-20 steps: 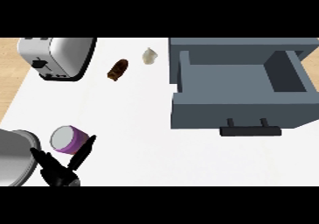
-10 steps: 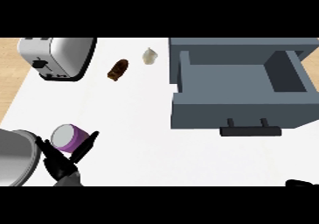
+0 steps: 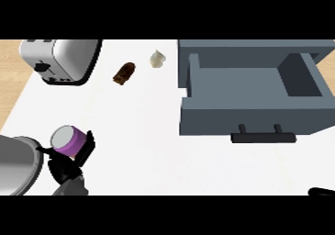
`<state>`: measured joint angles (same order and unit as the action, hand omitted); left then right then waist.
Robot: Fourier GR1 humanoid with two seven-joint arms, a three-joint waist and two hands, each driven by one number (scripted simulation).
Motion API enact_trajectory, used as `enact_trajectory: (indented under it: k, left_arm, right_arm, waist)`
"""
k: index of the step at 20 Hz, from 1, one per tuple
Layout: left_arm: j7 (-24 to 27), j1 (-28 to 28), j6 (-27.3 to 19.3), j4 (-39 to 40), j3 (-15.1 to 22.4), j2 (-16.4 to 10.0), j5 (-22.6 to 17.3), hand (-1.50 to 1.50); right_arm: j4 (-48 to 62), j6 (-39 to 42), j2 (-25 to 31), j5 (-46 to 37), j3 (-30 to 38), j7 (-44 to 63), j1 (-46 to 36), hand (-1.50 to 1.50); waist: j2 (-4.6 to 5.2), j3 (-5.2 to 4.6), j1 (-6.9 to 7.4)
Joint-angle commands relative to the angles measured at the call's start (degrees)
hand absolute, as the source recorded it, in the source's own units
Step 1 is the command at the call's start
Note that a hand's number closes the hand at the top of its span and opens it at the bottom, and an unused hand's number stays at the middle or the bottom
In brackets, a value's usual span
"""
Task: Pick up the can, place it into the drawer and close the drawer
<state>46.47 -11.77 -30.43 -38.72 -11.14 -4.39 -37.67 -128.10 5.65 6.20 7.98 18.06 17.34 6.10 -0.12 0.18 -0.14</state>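
a purple can (image 3: 70, 140) with a grey top sits in the lower left of the frame, on or just above the white counter (image 3: 163, 114); whether it is lifted cannot be told. its long axis is close to upright but tilted, with the grey top facing up and toward the upper left and the purple body running down to the lower right.

the left hand (image 3: 67, 169) comes up from the bottom edge and wraps the can: one black finger (image 3: 88, 140) lies along its right side, another part presses its left side, curled round it.

only a black sliver of the right hand (image 3: 323, 191) shows at the lower right edge; how it is set cannot be told.

a grey drawer (image 3: 251, 117) stands pulled open at the right, well apart from the can, its black handle (image 3: 263, 137) facing the bottom of the frame. a silver toaster (image 3: 61, 59) is at upper left.
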Motion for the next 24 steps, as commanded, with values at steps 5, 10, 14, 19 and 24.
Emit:
enact_trajectory:
  k: [5, 10, 14, 19, 24]
  left_arm:
    - [0.83, -7.17, 5.52, 4.79, -1.37, -3.51, 0.45, 1.5]
    - [-7.34, -12.08, 14.88, 4.35, 12.16, -3.3, 8.48, 1.5]
    - [-11.25, -17.83, 22.39, 5.43, 17.93, -2.57, 12.05, 1.5]
    - [-16.11, -22.9, 24.19, 5.28, 18.56, -2.82, 13.76, 1.5]
    - [-27.26, -27.45, 20.06, -6.16, 21.32, -3.43, 15.68, 1.5]
  right_arm:
    - [-0.12, -0.33, -1.21, -3.54, -2.48, 0.15, 0.01, -1.5]
    - [1.11, 0.21, -0.92, -1.43, -0.58, -2.19, -0.45, -1.5]
    - [-0.49, 0.69, -1.61, -1.81, -1.5, -2.24, 1.48, -1.5]
    - [-1.66, -0.09, -2.29, -4.14, -2.14, -2.43, 2.15, -1.5]
    - [-1.93, -0.6, -1.65, -3.27, -0.78, -0.9, 1.44, -1.5]
  waist:
    - [0.22, -0.23, -0.21]
    - [0.3, -0.19, -1.62]
    - [0.31, -0.23, -2.42]
    - [0.14, -0.19, -0.63]
    - [-0.15, -0.14, 0.06]
